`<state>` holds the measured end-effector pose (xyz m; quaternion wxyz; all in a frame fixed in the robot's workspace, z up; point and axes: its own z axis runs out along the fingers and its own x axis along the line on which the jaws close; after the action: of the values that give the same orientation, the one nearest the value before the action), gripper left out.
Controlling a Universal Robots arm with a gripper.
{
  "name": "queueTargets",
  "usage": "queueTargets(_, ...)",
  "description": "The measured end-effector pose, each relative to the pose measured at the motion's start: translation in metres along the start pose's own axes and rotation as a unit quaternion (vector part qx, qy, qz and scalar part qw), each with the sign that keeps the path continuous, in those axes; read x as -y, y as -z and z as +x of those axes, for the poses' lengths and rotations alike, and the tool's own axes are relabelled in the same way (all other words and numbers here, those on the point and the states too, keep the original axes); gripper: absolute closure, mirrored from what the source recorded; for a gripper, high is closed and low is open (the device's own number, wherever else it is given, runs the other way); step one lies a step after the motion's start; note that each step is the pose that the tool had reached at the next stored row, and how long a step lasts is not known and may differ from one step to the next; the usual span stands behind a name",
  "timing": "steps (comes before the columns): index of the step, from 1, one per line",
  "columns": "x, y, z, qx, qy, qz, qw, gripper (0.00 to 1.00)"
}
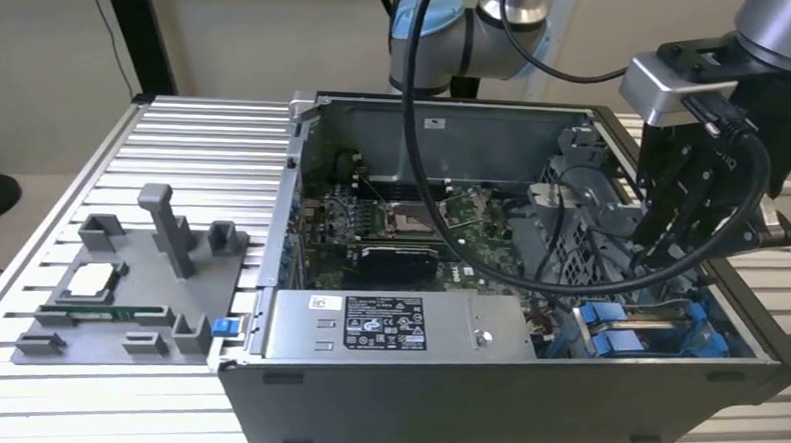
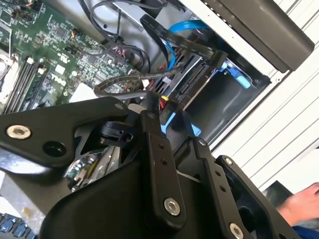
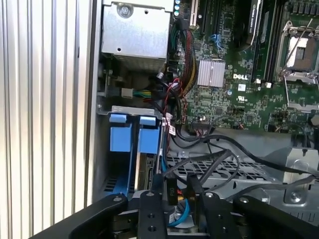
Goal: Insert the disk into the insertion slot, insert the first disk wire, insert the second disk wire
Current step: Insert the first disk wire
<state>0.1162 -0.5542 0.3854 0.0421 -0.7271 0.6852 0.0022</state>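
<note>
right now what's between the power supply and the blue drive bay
A white plug with coloured wires, between power supply and insertion slot, in the first wrist view.

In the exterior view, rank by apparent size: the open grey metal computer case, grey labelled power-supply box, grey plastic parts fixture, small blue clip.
1. open grey metal computer case
2. grey plastic parts fixture and grey labelled power-supply box: too alike to rank
3. small blue clip
</note>
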Motion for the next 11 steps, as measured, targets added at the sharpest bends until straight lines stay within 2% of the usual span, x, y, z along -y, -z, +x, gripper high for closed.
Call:
queueTargets(4,0.0003,0.0001,0.0000,0.0034,0.000,0.0002,1.0000,0.00)
queueTargets(11,0.0005,0.0013,0.0005,0.0043,0.000,0.0000,1.0000,0.00)
